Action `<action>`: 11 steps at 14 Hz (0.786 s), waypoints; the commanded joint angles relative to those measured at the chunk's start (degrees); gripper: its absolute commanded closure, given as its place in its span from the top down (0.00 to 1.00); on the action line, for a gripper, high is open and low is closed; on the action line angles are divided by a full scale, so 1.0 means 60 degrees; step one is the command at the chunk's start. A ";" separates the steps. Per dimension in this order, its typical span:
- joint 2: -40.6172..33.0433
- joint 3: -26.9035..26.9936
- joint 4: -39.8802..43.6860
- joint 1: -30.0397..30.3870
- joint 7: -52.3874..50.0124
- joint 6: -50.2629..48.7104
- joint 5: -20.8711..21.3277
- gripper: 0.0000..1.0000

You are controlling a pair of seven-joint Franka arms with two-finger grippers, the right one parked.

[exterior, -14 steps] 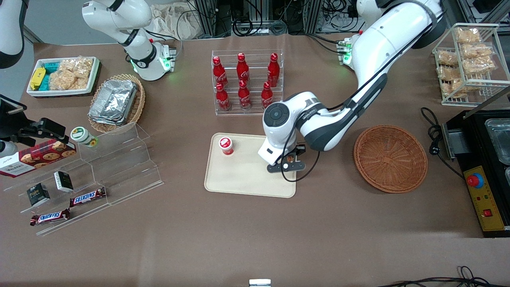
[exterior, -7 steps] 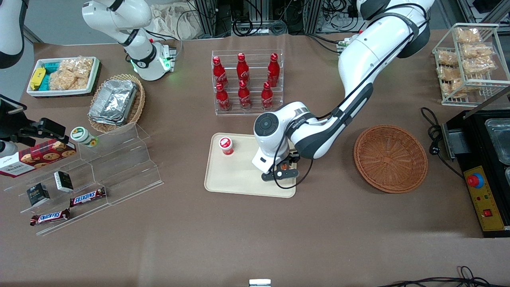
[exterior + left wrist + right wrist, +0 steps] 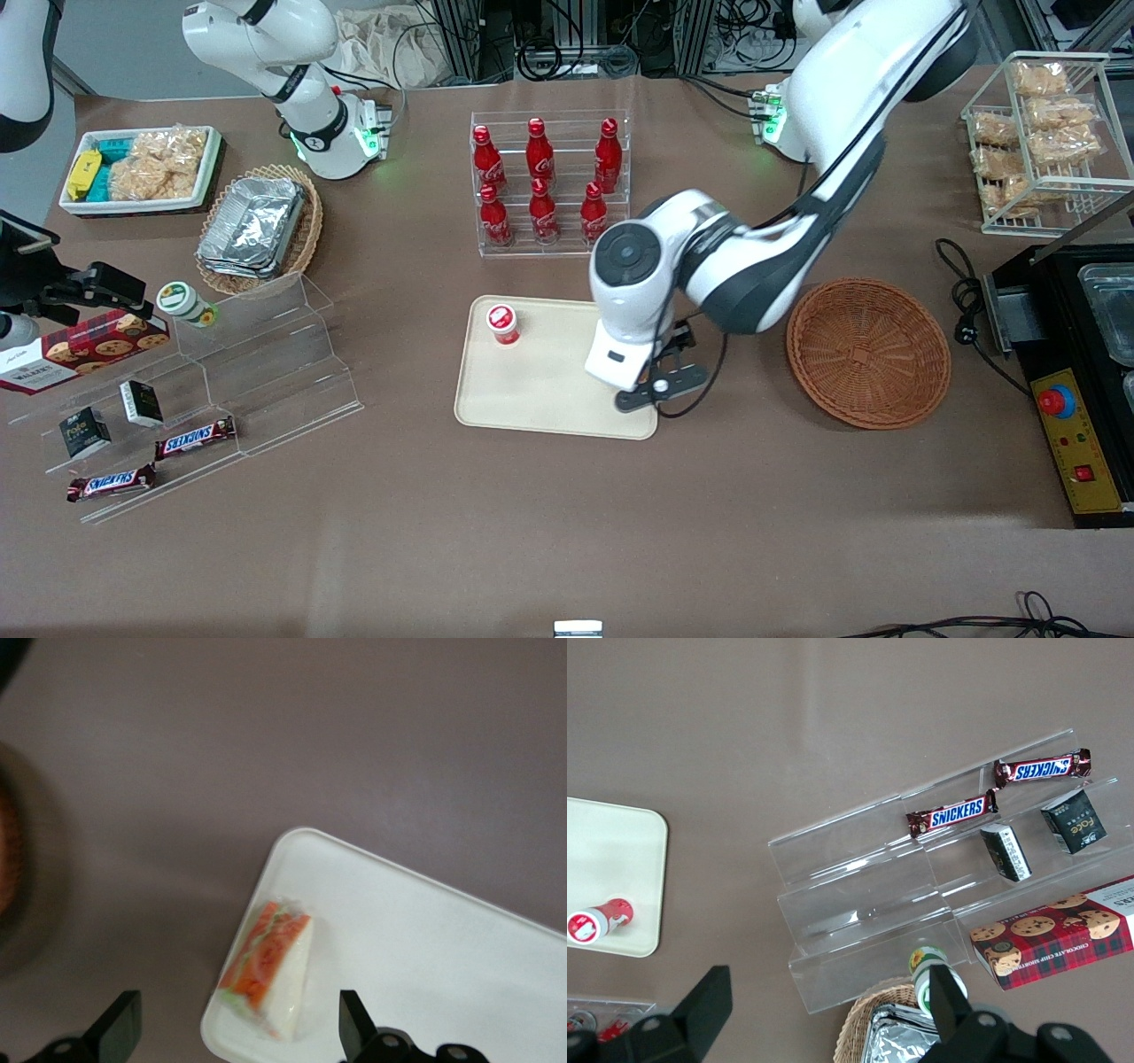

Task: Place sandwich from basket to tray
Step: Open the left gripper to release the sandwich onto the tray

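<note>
One thing you can't see from the front: the sandwich (image 3: pixel 270 961) is totally hidden under the arm's wrist there. Only your wrist camera catches it, lying flat on the tray (image 3: pixel 425 939), tucked right against the edge nearest the basket, with the orange-red and green filling showing along the cut edge. It looks wrapped in something clear, but that's hard to make out. The basket (image 3: pixel 868 352) is just a dark reddish blur at the edge of the wrist shot.

Your pincer (image 3: pixel 237 1032) hangs above that tray edge, fingers spread wide apart with nothing between them, the sandwich sitting free below the gap. From the front, the arm reaches in from the working arm's end, elbow bent, wrist pointing down over the tray's edge nearest the basket.

The brown surface carries the round wicker basket beside the tray with nothing showing in it. A small red-capped cup (image 3: pixel 502 323) stands on the tray's other end. A clear rack of red cola bottles (image 3: pixel 542 182) sits farther from the front camera than the tray. Toward the parked arm's end you've got clear stepped shelves (image 3: pixel 266 372) with Snickers bars (image 3: pixel 195 437).
</note>
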 commanded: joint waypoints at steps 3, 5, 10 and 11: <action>-0.1836 -0.0028 -0.0385 0.1518 0.0055 -0.1233 -0.1016 1.00; -0.2362 -0.0059 -0.0400 0.2105 0.1117 -0.1571 -0.1583 1.00; -0.3739 0.2293 -0.0647 0.2284 0.4808 -0.2320 -0.3501 1.00; -0.4003 0.3069 -0.0779 0.2051 0.5614 -0.2320 -0.3825 1.00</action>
